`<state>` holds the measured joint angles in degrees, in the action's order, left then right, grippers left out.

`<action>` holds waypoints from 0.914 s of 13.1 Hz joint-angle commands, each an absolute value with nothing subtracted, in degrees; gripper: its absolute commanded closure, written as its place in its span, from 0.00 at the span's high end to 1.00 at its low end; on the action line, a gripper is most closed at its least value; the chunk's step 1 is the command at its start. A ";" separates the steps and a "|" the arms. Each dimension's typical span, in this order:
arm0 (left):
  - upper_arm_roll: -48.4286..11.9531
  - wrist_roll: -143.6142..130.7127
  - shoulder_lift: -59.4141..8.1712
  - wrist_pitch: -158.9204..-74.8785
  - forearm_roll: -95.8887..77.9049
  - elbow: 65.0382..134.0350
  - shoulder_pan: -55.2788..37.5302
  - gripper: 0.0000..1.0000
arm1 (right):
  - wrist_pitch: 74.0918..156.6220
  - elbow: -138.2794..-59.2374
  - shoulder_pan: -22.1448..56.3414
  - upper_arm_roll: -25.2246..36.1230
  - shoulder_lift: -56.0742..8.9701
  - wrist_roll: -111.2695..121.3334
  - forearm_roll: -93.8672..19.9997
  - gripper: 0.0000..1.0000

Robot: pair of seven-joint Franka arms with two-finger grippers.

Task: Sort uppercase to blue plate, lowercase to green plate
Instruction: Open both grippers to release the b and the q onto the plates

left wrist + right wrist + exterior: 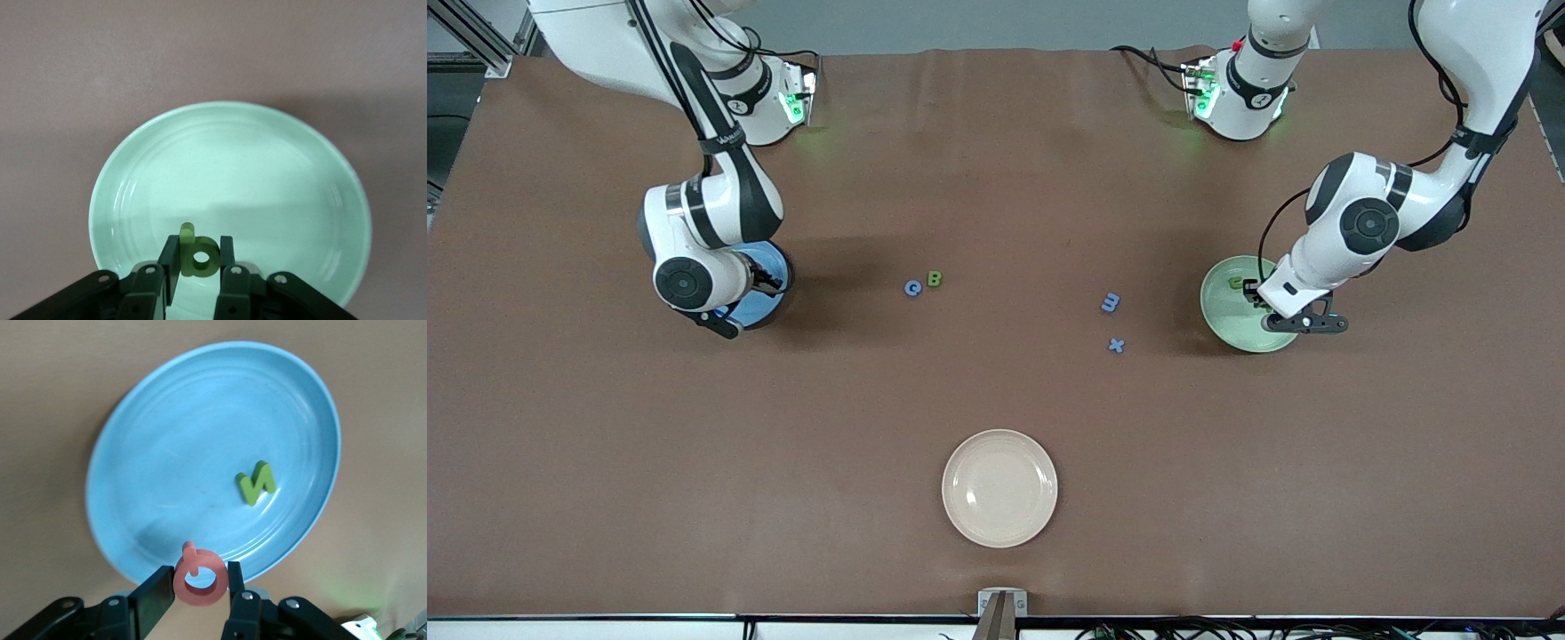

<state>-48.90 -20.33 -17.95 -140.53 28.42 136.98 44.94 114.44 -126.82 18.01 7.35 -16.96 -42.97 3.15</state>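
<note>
My right gripper [200, 579] is shut on the red Q [200, 577], held over the rim of the blue plate [200, 433], where a green N [256, 483] lies. My left gripper [199, 252] is shut on a green lowercase letter [199, 257] above the green plate [267, 167]. In the front view another green letter [1237, 283] lies in the green plate [1232, 322]. A blue C [912, 288] and a green B [935, 279] lie together mid-table. The blue m [1110, 303] and x [1116, 346] lie nearer the green plate.
A cream plate [1000, 488] sits near the front camera's edge of the table, midway between the arms' ends. The blue plate [772, 304] is largely covered by the right arm. Brown cloth covers the whole table.
</note>
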 commanded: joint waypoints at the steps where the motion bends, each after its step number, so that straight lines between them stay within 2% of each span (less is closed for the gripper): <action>1: -50.01 -19.78 -19.95 -143.52 33.74 139.21 47.46 0.04 | 114.87 -128.06 17.05 6.59 -16.00 -42.36 4.13 0.26; 2: -49.92 -19.78 -20.30 -143.96 33.84 139.83 47.63 0.04 | 114.96 -128.06 16.88 6.59 -16.08 -42.36 4.22 0.68; 3: -50.01 -20.73 -20.91 -144.66 33.84 140.36 47.72 0.05 | 114.96 -128.06 16.88 6.59 -16.00 -42.36 4.74 0.95; 4: -49.92 -20.83 -21.18 -144.93 33.84 140.71 47.72 0.06 | 114.96 -128.06 16.96 6.59 -16.00 -42.36 6.05 1.00; 9: -49.92 -20.83 -21.09 -144.93 34.62 141.50 47.72 0.09 | 115.22 -126.57 17.49 6.24 -15.56 -43.24 6.68 1.00; 12: -50.01 -20.66 -21.18 -145.02 36.65 141.94 48.87 0.12 | 117.59 -125.34 20.28 5.45 -15.64 -49.10 2.84 1.00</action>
<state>-49.05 -20.34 -21.58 -143.87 34.77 140.74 47.18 116.56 -125.34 18.19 6.19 -16.83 -44.92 4.97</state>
